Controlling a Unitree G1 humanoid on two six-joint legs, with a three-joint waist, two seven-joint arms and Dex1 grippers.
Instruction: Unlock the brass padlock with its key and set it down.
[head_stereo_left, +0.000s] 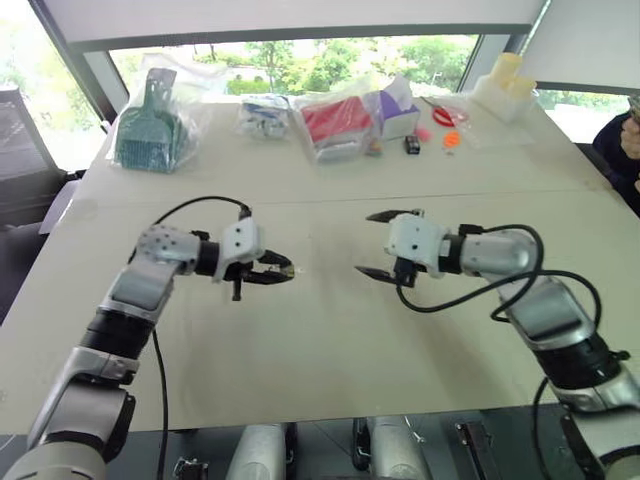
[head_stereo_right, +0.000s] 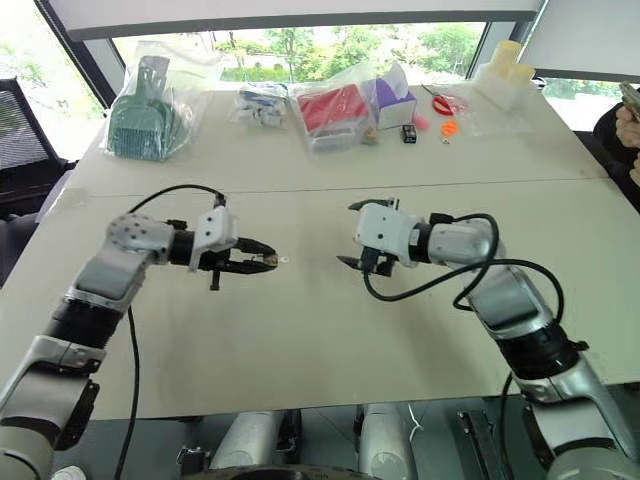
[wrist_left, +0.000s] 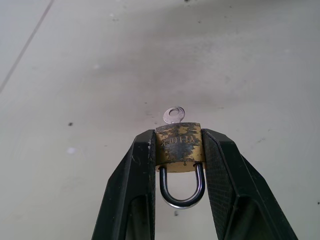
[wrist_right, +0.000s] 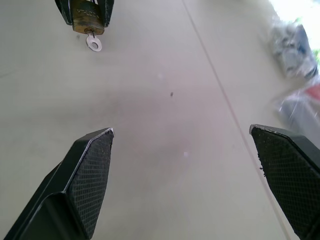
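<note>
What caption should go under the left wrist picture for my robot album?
The left gripper pinches a brass padlock above the table, its key in the keyhole.

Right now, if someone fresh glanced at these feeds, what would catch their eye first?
The left gripper, held above the table, is clamped on the brass padlock, with the key sticking out of its body. Facing it, the right gripper hangs wide open and empty. Bagged items, including a red one, line the table's far edge.
</note>
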